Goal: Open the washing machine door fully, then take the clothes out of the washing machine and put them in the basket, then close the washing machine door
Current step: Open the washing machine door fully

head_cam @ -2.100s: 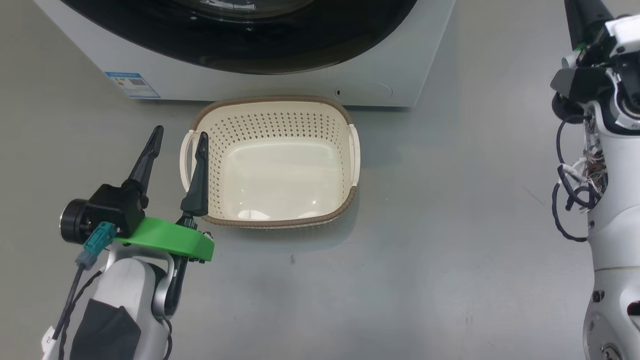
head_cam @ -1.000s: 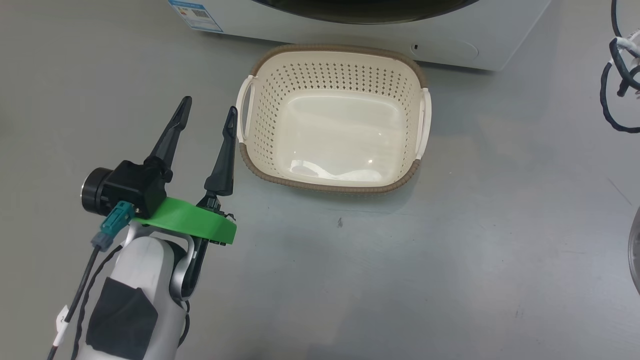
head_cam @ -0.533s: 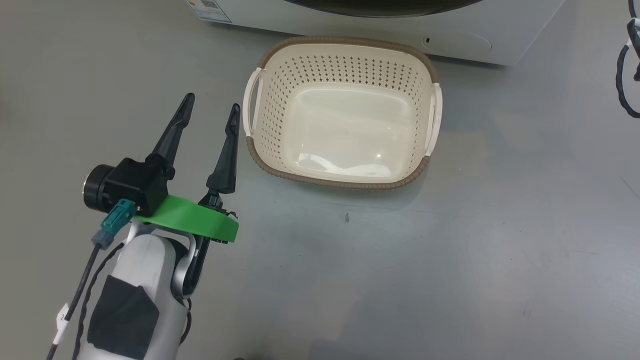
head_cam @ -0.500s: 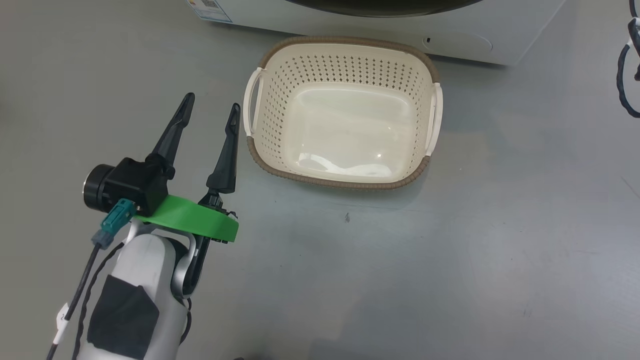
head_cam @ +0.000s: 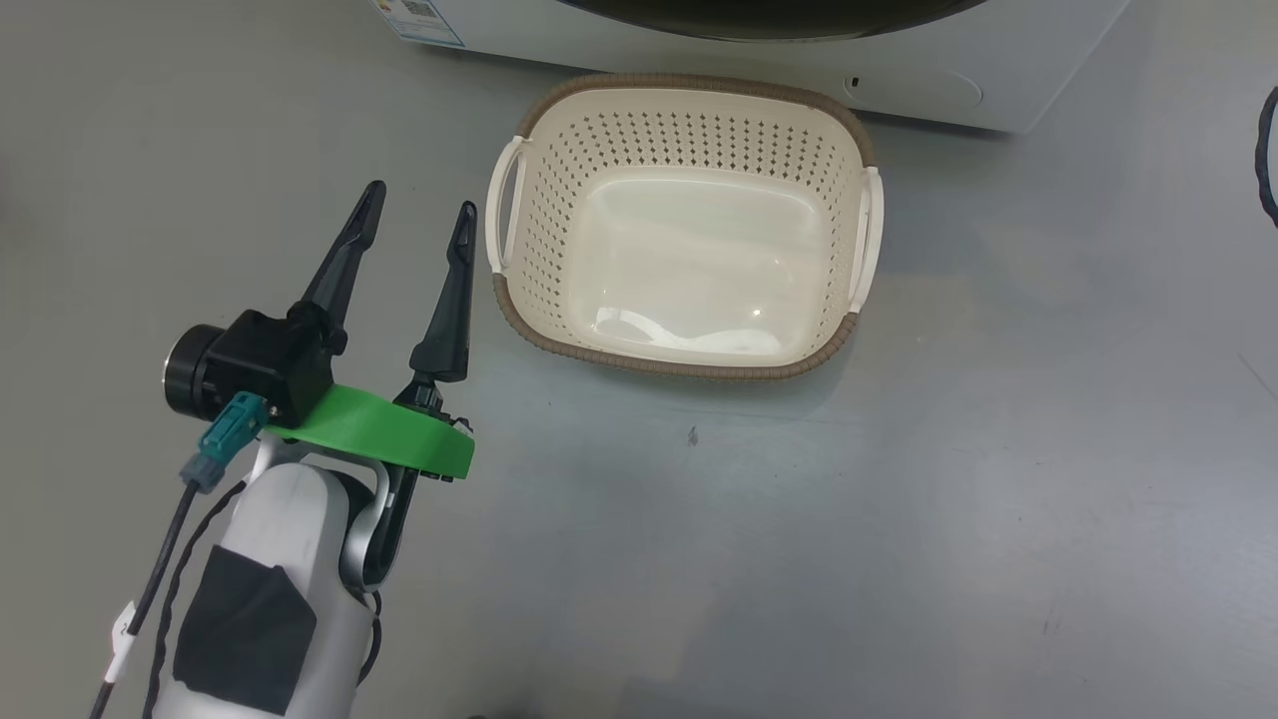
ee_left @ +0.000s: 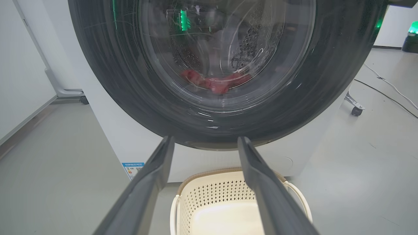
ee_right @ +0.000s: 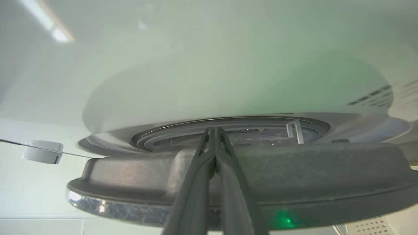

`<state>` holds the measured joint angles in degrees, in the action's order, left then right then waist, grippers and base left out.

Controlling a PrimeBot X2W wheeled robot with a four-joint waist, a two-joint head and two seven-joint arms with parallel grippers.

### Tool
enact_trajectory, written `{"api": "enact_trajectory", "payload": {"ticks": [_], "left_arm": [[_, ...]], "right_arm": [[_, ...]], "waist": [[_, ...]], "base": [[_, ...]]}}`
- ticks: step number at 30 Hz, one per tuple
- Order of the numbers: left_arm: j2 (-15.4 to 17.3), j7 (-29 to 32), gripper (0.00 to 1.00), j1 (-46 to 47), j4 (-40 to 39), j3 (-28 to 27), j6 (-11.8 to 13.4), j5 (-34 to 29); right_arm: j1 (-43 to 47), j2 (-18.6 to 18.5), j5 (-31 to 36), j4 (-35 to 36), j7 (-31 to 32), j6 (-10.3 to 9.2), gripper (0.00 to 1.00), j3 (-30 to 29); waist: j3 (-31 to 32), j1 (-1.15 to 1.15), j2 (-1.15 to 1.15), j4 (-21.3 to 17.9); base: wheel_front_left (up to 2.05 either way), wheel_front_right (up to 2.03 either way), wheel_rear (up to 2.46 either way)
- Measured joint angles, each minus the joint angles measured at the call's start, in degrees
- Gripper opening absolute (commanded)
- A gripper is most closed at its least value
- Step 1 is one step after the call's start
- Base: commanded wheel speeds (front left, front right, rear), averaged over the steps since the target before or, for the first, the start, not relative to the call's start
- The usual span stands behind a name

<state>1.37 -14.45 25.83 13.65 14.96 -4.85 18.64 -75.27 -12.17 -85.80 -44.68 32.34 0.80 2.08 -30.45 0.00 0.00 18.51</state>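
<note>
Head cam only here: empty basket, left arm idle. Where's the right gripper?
Observer: Right gripper is up at the washing machine door, jaws shut, tips at the door's edge.
Operator: Door open yet?
Observer: It looks only cracked. In the right wrist view the grey gasket shows past the door's rim. It's not fully open.
Operator: Clothes inside?
Observer: Yes. In the left wrist view the clothes show red, low behind the door's glass.
</note>
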Motion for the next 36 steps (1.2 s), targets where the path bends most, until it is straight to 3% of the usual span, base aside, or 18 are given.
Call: {"api": "enact_trajectory", "payload": {"ticks": [9, 36], "left_arm": [[-0.02, 0.00, 1.00, 0.01, 0.14, -0.54, 0.00, 0.00], [-0.02, 0.00, 1.00, -1.09, 0.87, -1.91, 0.01, -0.59]], "right_arm": [[0.76, -0.46, -1.46, -1.58, 4.02, 2.13, 0.00, 0.47], [10.22, 1.66, -5.37, -4.04, 15.64, 4.69, 0.00, 2.30]], "waist": [[0.84, 0.00, 0.00, -0.53], [6.83, 0.00, 0.00, -2.56]], "base": [[0.00, 0.00, 0.00], [0.00, 0.00, 0.00]]}}
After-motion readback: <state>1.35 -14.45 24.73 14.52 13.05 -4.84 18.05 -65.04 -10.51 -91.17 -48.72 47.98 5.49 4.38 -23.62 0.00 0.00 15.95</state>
